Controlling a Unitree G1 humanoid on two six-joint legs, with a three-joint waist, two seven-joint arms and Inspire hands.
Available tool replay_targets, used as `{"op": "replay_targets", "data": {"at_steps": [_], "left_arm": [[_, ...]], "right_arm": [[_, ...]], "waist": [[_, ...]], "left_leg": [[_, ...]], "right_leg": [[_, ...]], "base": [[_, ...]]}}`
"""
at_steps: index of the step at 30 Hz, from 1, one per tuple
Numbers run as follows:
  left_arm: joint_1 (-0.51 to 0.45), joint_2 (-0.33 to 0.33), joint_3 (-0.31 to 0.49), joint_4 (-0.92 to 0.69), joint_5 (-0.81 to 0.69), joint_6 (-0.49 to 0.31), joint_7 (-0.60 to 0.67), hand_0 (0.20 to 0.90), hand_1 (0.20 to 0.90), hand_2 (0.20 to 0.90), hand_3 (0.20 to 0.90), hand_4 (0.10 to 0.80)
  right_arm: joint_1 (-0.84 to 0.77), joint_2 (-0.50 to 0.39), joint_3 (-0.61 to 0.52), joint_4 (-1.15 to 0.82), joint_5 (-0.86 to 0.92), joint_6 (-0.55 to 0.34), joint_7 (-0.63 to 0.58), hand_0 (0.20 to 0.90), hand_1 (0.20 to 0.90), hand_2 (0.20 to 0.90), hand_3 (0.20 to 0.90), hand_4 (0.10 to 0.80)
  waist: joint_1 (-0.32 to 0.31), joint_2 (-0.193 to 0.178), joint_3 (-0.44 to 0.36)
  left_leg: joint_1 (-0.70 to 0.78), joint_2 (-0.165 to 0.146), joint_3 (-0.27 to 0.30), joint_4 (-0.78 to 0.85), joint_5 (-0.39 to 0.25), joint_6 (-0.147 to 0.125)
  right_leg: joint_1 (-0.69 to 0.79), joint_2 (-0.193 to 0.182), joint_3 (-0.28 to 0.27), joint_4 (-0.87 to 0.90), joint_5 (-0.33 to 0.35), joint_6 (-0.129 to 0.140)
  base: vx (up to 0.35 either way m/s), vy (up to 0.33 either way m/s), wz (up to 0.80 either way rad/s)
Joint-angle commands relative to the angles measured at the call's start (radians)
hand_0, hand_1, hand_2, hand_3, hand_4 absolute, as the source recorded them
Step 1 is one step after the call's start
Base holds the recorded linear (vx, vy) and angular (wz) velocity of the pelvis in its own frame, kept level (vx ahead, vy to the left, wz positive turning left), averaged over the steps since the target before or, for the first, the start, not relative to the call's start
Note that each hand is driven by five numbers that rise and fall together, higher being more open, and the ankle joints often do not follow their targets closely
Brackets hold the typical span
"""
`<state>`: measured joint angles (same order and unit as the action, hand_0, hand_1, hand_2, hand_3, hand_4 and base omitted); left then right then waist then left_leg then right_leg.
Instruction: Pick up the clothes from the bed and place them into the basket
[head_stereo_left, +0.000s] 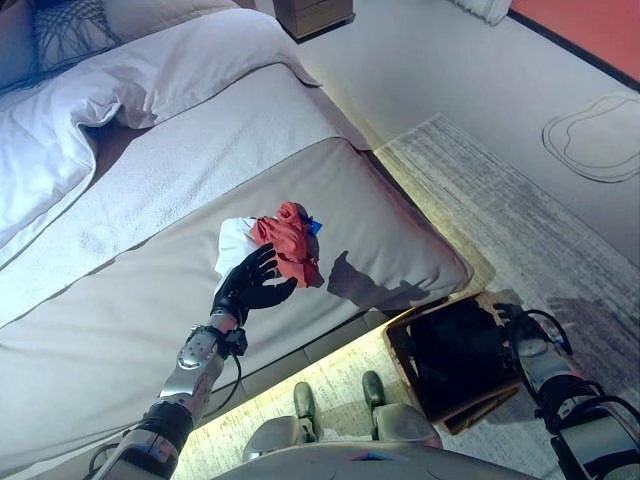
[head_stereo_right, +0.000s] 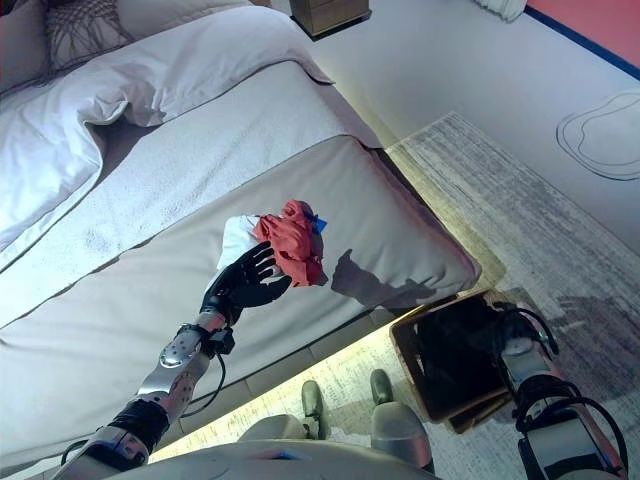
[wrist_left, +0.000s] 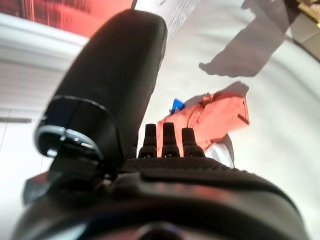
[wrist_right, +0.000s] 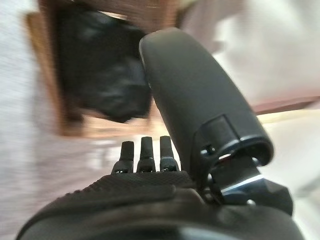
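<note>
— What's the biggest thing from where you stand?

— The bed (head_stereo_left: 330, 200), covered in a pale spread; a white duvet (head_stereo_left: 150, 80) is bunched toward its head, with a patterned pillow (head_stereo_left: 70, 35) beyond it; alongside runs a grey rug (head_stereo_left: 520, 220) on the floor.

— And the basket?

— A wooden-framed basket (head_stereo_left: 400, 372) sits on the rug just off the bed's corner; something dark, a liner or cloth, fills the inside (head_stereo_left: 455, 355); I can't tell which; none of the red or white clothes are in it.

— So where are the clothes?

— On the bed near its edge; a crumpled red garment (head_stereo_left: 290, 240) with a small blue tag (head_stereo_left: 314, 227), lying partly over a white piece (head_stereo_left: 237, 240).

— The hands?

— The left hand (head_stereo_left: 250, 285) is well above the bed with fingers spread and straight, short of the red cloth, clutching nothing; the right hand (head_stereo_right: 505, 325) hangs over the basket's far rim, fingers extended in its wrist view, empty too.

— Anything else around?

— A wooden nightstand (head_stereo_left: 312, 15) at the top, well apart from it all.
</note>
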<state>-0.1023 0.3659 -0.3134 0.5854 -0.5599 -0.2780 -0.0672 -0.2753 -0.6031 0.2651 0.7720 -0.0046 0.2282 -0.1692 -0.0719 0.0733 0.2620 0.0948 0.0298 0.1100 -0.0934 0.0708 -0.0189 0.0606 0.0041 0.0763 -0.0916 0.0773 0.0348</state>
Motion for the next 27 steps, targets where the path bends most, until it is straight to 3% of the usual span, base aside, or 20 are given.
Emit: {"op": "replay_targets", "data": {"at_steps": [1,6,10,16,21,27], "left_arm": [[-0.078,0.018,0.016,-0.026,0.006,-0.082,0.041,0.9,0.9,0.9,0.9,0.8],[-0.068,0.027,0.02,-0.027,0.166,-0.149,0.099,0.9,0.9,0.9,0.9,0.8],[-0.066,0.053,0.019,-0.048,0.176,-0.158,0.099,0.9,0.9,0.9,0.9,0.8],[-0.096,0.085,0.003,-0.068,0.129,-0.201,0.098,0.9,0.9,0.9,0.9,0.8],[-0.102,0.117,-0.04,-0.14,0.133,-0.258,0.095,0.9,0.9,0.9,0.9,0.8],[-0.107,0.128,-0.047,-0.234,0.021,-0.252,0.107,0.9,0.9,0.9,0.9,0.8]], "right_arm": [[-0.154,-0.022,0.047,-0.143,-0.08,-0.052,-0.125,0.9,0.9,0.9,0.9,0.8],[-0.253,-0.031,0.074,-0.254,-0.159,-0.134,-0.171,0.9,0.9,0.9,0.9,0.8],[-0.344,-0.049,0.1,-0.241,-0.156,-0.156,-0.163,0.9,0.9,0.9,0.9,0.8],[-0.516,-0.095,0.167,-0.143,-0.083,-0.153,-0.143,0.9,0.9,0.9,0.9,0.8],[-0.664,-0.117,0.228,-0.028,-0.038,-0.135,-0.118,0.9,0.9,0.9,0.9,0.8],[-0.748,-0.12,0.274,0.067,-0.034,-0.117,-0.124,0.9,0.9,0.9,0.9,0.8]], "waist": [[0.042,-0.072,-0.063],[0.077,-0.073,-0.039],[0.123,-0.069,0.01],[0.174,-0.051,0.119],[0.22,-0.015,0.217],[0.248,0.016,0.258]], "left_leg": [[0.009,-0.036,-0.071,0.045,-0.147,0.021],[-0.033,-0.041,-0.106,0.089,-0.151,0.02],[-0.098,-0.055,-0.153,0.169,-0.159,0.018],[-0.216,-0.085,-0.212,0.27,-0.159,0.02],[-0.35,-0.121,-0.252,0.345,-0.142,0.028],[-0.486,-0.154,-0.267,0.407,-0.129,0.043]], "right_leg": [[-0.041,-0.043,-0.02,0.055,-0.038,0.03],[-0.062,-0.05,-0.061,0.109,-0.075,0.013],[-0.099,-0.062,-0.119,0.189,-0.112,-0.006],[-0.19,-0.081,-0.173,0.283,-0.139,-0.023],[-0.31,-0.094,-0.218,0.365,-0.153,-0.042],[-0.448,-0.101,-0.248,0.454,-0.169,-0.05]], "base": [[0.055,0.028,0.14],[0.064,0.049,0.22],[0.033,0.046,0.28],[-0.06,0.053,0.34],[-0.06,0.058,0.24],[-0.059,0.021,0.28]]}}
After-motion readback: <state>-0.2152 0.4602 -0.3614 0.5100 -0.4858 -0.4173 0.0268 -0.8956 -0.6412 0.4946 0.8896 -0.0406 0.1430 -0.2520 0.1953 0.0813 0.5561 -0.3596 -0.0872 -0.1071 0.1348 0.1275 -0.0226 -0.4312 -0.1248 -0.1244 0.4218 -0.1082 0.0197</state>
